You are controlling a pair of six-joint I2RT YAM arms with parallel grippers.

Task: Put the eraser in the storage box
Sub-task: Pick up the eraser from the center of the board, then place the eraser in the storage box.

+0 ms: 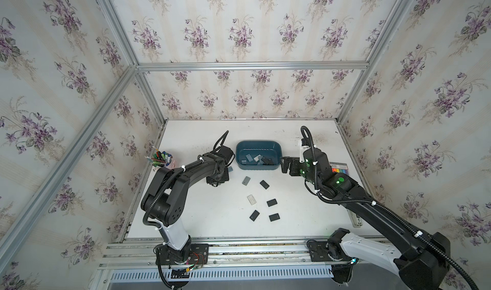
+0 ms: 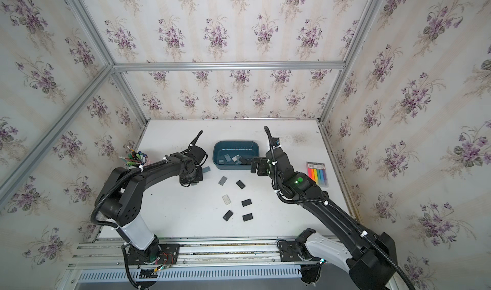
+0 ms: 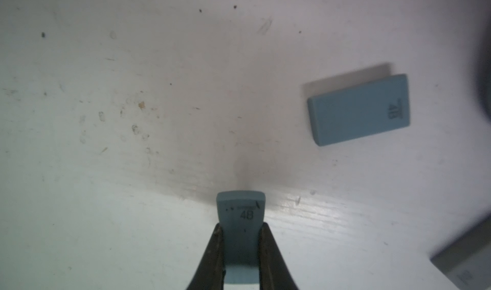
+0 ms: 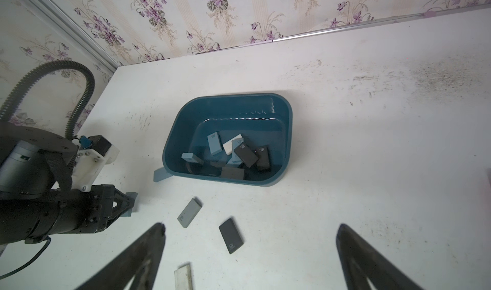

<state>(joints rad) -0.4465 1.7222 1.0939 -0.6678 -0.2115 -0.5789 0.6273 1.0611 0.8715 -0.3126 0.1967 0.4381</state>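
Note:
My left gripper (image 3: 242, 225) is shut on the narrow sides of a blue-grey eraser (image 3: 240, 209) marked 4B, held low over the white table; the right wrist view shows that eraser (image 4: 132, 202) at the fingertips. In both top views the arm's wrist hides it. The storage box (image 1: 239, 153) (image 2: 215, 153) (image 4: 170, 140) is a dark teal tub with several erasers inside, a little beyond and to the right of the left gripper. A second blue eraser (image 3: 358, 110) (image 1: 230, 169) lies against the box's near-left corner. My right gripper (image 4: 249, 230) (image 1: 285, 165) stands open and empty beside the box's right end.
Several loose erasers lie on the table in front of the box: a grey one (image 1: 246, 180), a white one (image 1: 251, 199) and black ones (image 1: 264, 184) (image 1: 271, 202). A pen cup (image 1: 160, 159) stands at the far left. A pack of highlighters (image 2: 317, 173) lies at the right.

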